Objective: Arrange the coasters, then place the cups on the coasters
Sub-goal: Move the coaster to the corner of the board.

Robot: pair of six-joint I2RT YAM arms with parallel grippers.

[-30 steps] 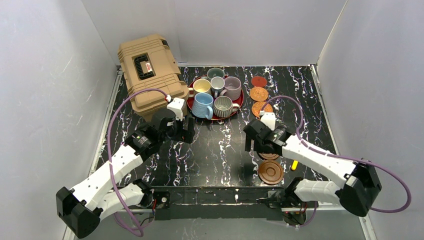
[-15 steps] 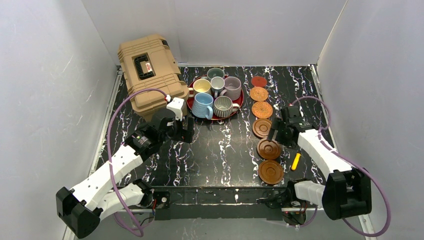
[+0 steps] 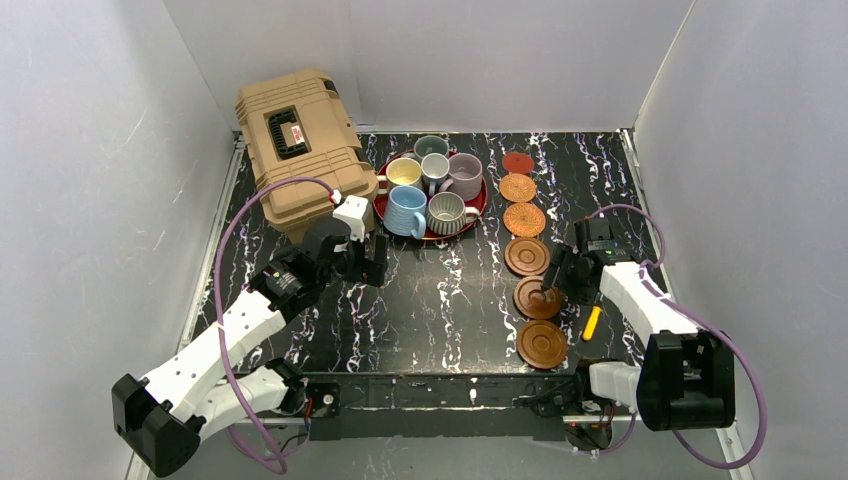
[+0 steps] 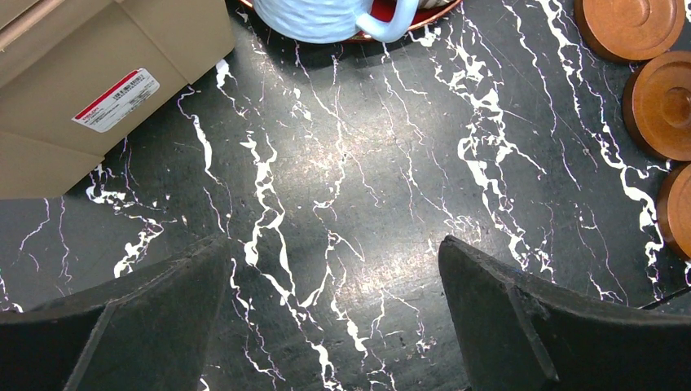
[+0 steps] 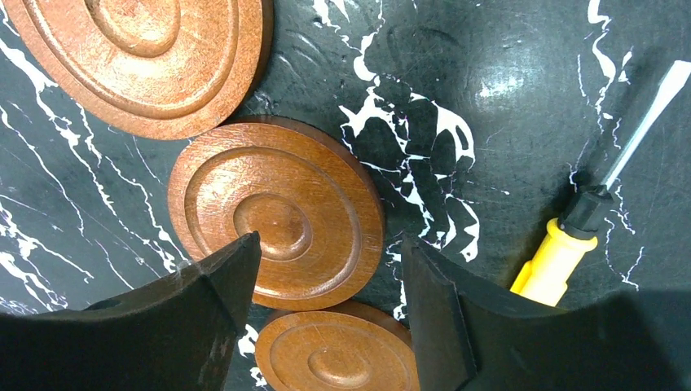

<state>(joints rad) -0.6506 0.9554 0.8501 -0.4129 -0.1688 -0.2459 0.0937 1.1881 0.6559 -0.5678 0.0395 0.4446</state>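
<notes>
Looking down on a black table (image 3: 440,310) veined with white. Lying flat in one column along its right side, from far to near: a pinkish-red coaster (image 3: 517,162), two orange woven coasters (image 3: 517,187) (image 3: 524,219), then three brown wooden coasters (image 3: 527,256) (image 3: 537,298) (image 3: 542,343), each close beside the next. Standing crowded together on a red tray (image 3: 481,205) at the far middle of the table, left of the column: six cups (image 3: 434,168), none on a coaster.

Reaching in from the right edge with the right hand (image 3: 555,283), hanging low just over the middle brown coaster (image 5: 277,212). Holding its two dark fingers (image 5: 204,318) partly apart, gripping nothing between them. Showing, in the wrist view, part of that coaster's ringed face in the gap, with one finger covering its edge; not showing clearly whether touching it. Lying just right of this hand, apart from the coasters: a yellow-handled screwdriver (image 5: 562,252).

Hovering with the left hand (image 3: 375,262) over bare table, just in front of the tray and beside a tan case (image 3: 300,140). Spreading its fingers (image 4: 122,326) wide, holding nothing. Sitting well apart from this hand, off to its right: the coaster column. Peeking in at the top edge of its wrist view: the light blue cup (image 4: 326,16).
</notes>
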